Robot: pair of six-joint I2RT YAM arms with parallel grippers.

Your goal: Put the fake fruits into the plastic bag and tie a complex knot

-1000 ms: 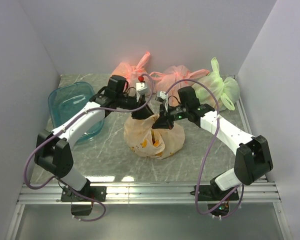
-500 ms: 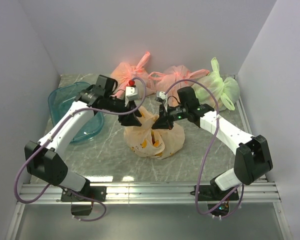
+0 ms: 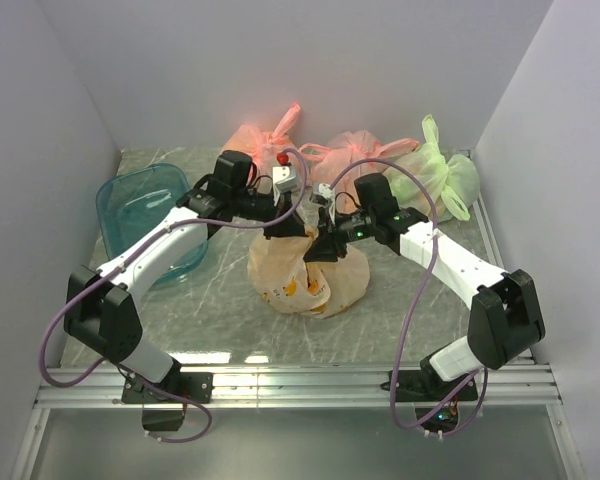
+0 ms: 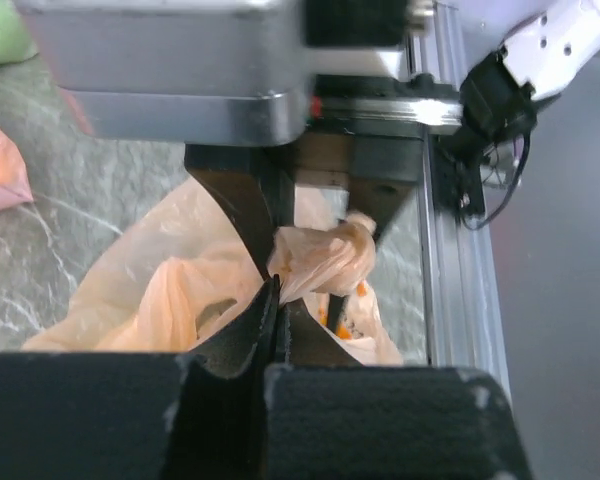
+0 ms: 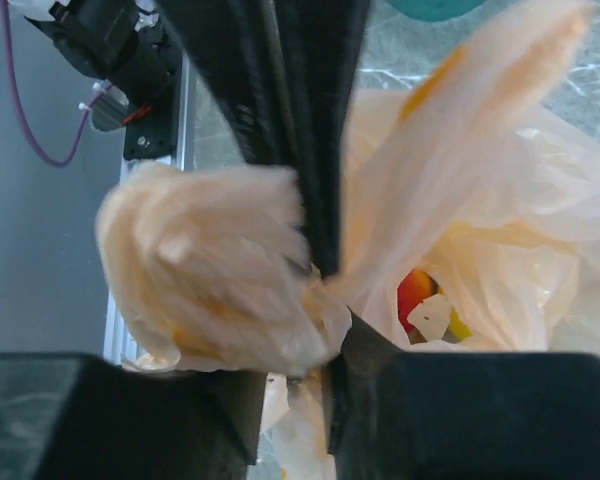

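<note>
The pale orange plastic bag [image 3: 305,272] with banana prints sits at the table's middle, its handles twisted into a knot [image 4: 325,255]. Fake fruits show through the film, one red and yellow [image 5: 420,295]; the rest are hidden. My left gripper [image 3: 284,228] is over the bag's top left; in its wrist view it [image 4: 278,298] is shut on a strand of bag handle beside the knot. My right gripper [image 3: 326,240] faces it from the right and, in its wrist view [image 5: 318,338], is slightly open around the bunched handle [image 5: 215,270]. The two grippers nearly touch.
A teal plastic tub [image 3: 130,205] stands at the left beneath my left arm. Two salmon knotted bags [image 3: 265,143] [image 3: 352,150] and a light green bag [image 3: 438,172] line the back wall. White walls close three sides; a metal rail [image 3: 300,385] runs along the front.
My left gripper moved out to the left half a second ago, then came back in beside the right gripper. My right arm has barely moved.
</note>
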